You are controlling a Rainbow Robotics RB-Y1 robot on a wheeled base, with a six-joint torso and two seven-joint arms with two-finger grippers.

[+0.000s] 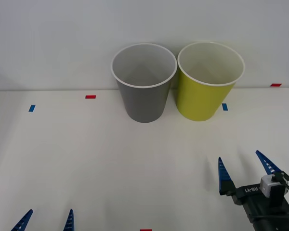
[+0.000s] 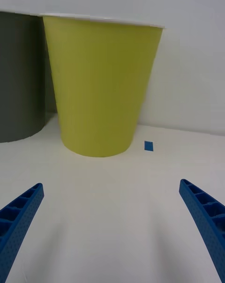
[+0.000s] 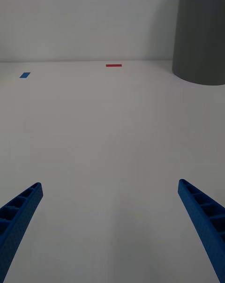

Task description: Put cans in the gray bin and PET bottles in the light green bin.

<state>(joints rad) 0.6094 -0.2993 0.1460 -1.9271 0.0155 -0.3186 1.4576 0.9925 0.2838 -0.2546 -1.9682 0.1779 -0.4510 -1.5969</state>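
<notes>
Only "RB-Y1" reads, on right gripper (image 1: 246,166), open.

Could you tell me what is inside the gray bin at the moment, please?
The front view shows the gray bin's pale inner wall going far down, with nothing visible inside. The very bottom is hidden behind its near rim, so a small can lying there cannot be ruled out.

A lab test bench: bare white table (image 1: 86,159); coloured tape markers (image 1: 90,96).
</notes>
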